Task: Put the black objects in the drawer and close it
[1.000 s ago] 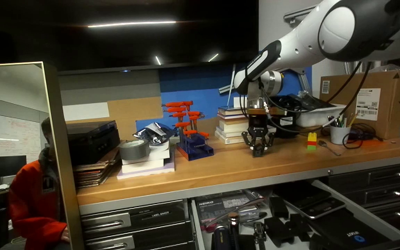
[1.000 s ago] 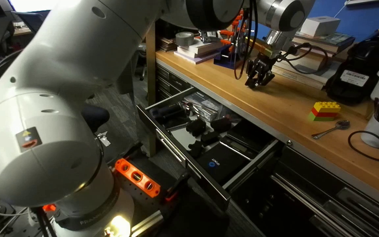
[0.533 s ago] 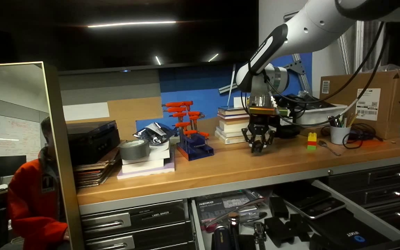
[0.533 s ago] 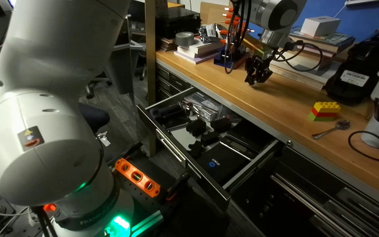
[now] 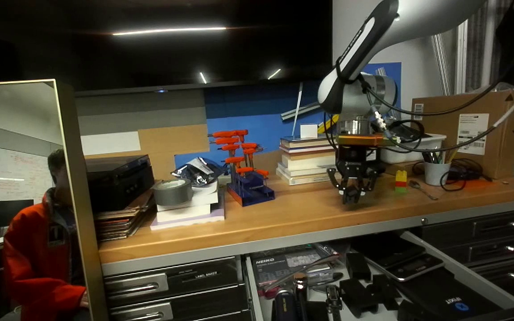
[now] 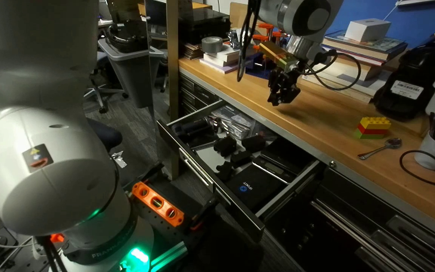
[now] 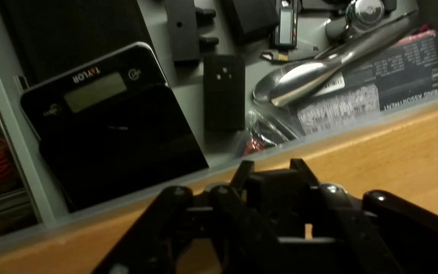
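In the wrist view we see the end effector [image 7: 271,172] at 5 o'clock, pinching a black block [image 7: 278,194]. Toward 12 o'clock, past the edge of the counter [image 7: 405,160], is the drawer [image 7: 191,101], pulled out. In it we find a scale [image 7: 116,133] at 9 o'clock, other black blocks [image 7: 224,93] at 11 and 12, a caliper [image 7: 285,26] at 1 and a printed box [image 7: 397,68] at 2.

In an exterior view, the black block hangs in that grip above the counter, and we have the drawer at 6 o'clock from the end effector. Around the end effector we place a tape roll [image 5: 172,191] at 9 o'clock, hex keys [image 5: 234,159] and, nearer, books [image 5: 301,171] at 10, toy bricks [image 5: 400,183] and a spoon [image 5: 423,189] at 3.

In an exterior view we can hardly part the end effector from the black block it pinches. From there the drawer lies at 7 o'clock, the other black blocks inside near an iFixit case [image 6: 257,192]; farther out, between 7 and 8, is an orange level [image 6: 158,204]. A white box [image 6: 368,30] sits on the books at 2 o'clock.
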`<action>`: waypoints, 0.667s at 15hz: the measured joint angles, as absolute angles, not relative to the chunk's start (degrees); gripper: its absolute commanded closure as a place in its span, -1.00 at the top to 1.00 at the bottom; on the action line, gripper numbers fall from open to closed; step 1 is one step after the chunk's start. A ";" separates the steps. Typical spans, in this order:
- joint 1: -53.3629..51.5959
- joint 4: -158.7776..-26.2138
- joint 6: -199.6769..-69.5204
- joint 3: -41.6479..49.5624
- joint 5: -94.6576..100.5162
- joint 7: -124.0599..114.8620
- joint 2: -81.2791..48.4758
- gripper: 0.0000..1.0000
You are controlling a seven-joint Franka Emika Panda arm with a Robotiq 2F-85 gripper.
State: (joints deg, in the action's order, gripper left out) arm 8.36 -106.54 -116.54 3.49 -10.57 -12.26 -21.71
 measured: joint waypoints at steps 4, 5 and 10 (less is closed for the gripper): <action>7.35 -118.94 -117.11 3.43 -10.88 -12.26 -13.91 -0.69; 6.94 -122.21 -117.51 3.36 -11.31 -12.26 -12.04 -0.69; 3.77 -139.16 -122.69 1.75 -15.13 -12.62 -3.57 -0.69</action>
State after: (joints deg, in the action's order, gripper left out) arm 3.77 -139.16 -122.69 1.75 -15.13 -12.62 -3.57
